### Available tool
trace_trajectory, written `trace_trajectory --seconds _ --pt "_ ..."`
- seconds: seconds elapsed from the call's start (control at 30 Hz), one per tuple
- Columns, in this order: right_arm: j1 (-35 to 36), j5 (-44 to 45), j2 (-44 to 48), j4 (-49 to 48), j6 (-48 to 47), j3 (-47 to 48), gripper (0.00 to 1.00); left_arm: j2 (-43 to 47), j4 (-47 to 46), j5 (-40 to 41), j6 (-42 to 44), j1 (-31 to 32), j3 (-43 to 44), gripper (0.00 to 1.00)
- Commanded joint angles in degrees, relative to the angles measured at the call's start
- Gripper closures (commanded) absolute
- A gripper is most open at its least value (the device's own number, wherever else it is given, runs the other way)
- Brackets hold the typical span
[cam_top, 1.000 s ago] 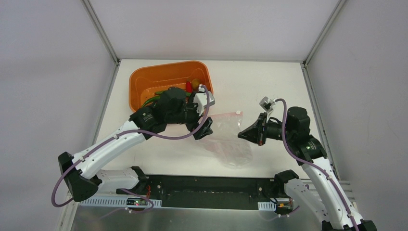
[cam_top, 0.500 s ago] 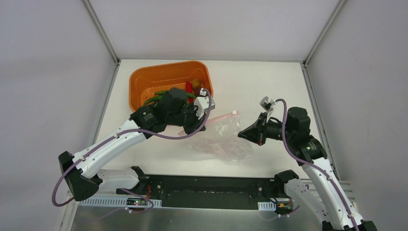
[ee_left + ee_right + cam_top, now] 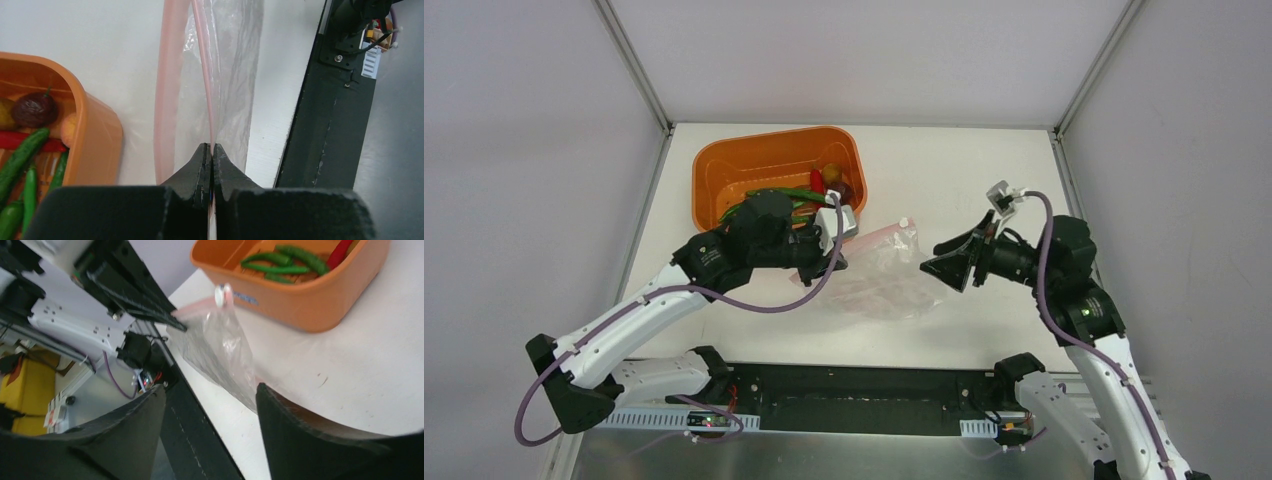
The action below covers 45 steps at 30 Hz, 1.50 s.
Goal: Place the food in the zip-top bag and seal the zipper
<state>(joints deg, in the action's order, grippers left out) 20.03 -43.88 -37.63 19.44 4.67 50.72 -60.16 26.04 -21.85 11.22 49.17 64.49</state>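
Note:
The zip-top bag hangs from my left gripper above the white table between my two arms, right of the orange tub. My left gripper is shut on the zipper, whose pink strip runs out from between the closed jaws. The bag's clear film hangs beside the strip. My right gripper stands open just right of the bag, touching nothing. The food sits in the tub: green chilis, a red chili and round pieces.
A white slider tab sits at the zipper's far end. The tub's corner is close to the left of my left fingers. The black base plate runs along the table's near edge. Grey walls enclose the table.
My left gripper closed on the bag's pink edge. My right gripper opened, let the bag go and rose.

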Motion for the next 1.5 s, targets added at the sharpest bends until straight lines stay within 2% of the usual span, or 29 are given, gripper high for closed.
trace_trajectory --seconds 0.0,0.07,0.3,0.43,0.53,0.63,0.73,0.87,1.13,1.2,1.4,1.47 --pt "0.2 9.0 2.4 -2.3 5.3 8.5 0.23 3.4 -2.6 2.6 8.4 2.0 -0.4 1.00" --pt "0.3 9.9 1.7 -1.8 5.8 11.1 0.19 3.7 -1.3 4.4 11.7 3.9 0.6 1.00" --pt "0.3 11.9 -6.6 3.9 6.9 18.9 0.18 0.2 9.7 16.8 23.0 15.4 9.1 1.00" --pt "0.3 -0.5 -13.8 10.3 3.4 22.1 0.28 -3.6 15.7 24.3 25.5 20.8 13.5 1.00" --pt "0.5 -5.2 -17.2 10.5 3.5 21.5 0.36 -4.7 15.8 27.3 26.3 23.3 13.9 1.00" --pt "2.1 -8.8 -18.0 8.7 3.2 19.7 0.36 -5.2 13.8 28.7 26.5 24.5 12.6 1.00" --pt "5.4 -7.5 -18.0 10.3 1.3 19.5 0.36 -5.7 13.4 30.4 26.5 25.2 12.1 1.00" --pt "11.4 -0.7 -21.0 14.7 -0.9 20.5 0.38 -6.0 12.5 32.2 27.3 26.4 12.1 1.00" --pt "22.1 10.4 -25.9 14.1 -2.2 21.0 0.45 -7.1 12.3 33.2 28.0 27.7 12.3 1.00" --pt "23.4 11.3 -27.0 14.1 -2.7 21.2 0.50 -7.5 12.4 33.3 28.1 27.8 12.3 1.00" --pt "25.1 17.9 -25.9 11.7 -2.5 19.9 0.77 -7.4 12.3 34.0 26.8 28.0 11.9 1.00" --pt "25.1 19.2 -24.5 11.0 -2.5 18.9 0.89 -6.7 11.3 34.1 25.8 27.9 11.0 1.00"
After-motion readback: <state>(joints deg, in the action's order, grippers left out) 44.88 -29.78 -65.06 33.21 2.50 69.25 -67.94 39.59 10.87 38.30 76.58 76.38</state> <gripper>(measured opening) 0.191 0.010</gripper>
